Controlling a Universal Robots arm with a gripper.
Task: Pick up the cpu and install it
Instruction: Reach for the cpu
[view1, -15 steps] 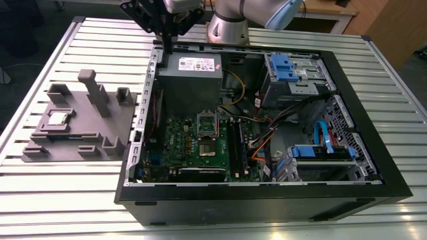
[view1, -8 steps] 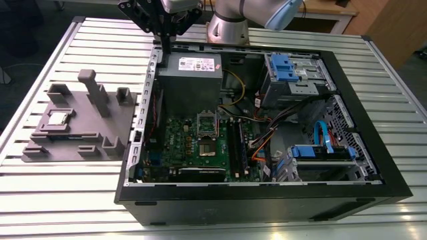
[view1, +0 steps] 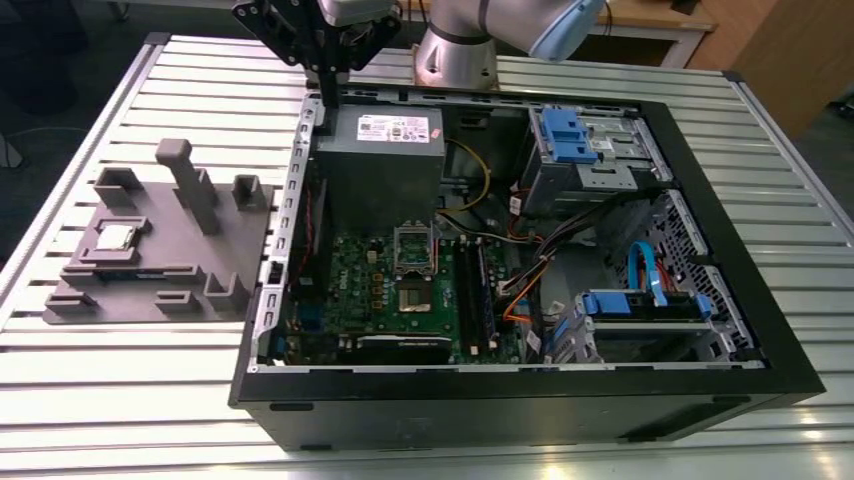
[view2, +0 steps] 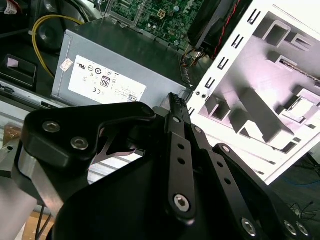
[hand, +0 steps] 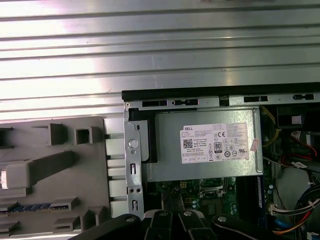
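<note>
The cpu (view1: 118, 237), a small shiny square, lies in a recess of the grey plastic fixture (view1: 160, 250) on the exterior view's left, outside the computer case. In the second wrist view the cpu (view2: 300, 103) glints in the fixture (view2: 260, 80). My gripper (view1: 328, 72) hangs above the case's rear corner by the power supply (view1: 380, 140), well away from the cpu. Its black fingers (view2: 176, 107) are pressed together with nothing between them, so it is shut. The motherboard socket (view1: 415, 268) sits mid-board inside the case; the first wrist view shows the socket (hand: 215, 187) beyond the supply.
The open black computer case (view1: 534, 390) lies on the slatted metal table (view1: 134, 400). Inside are blue drive cages (view1: 581, 135), loose cables (view1: 534, 270) and a yellow wire (view2: 45, 22). The fixture has upright posts (view1: 180, 165). The arm's base (view1: 454, 50) stands behind the case.
</note>
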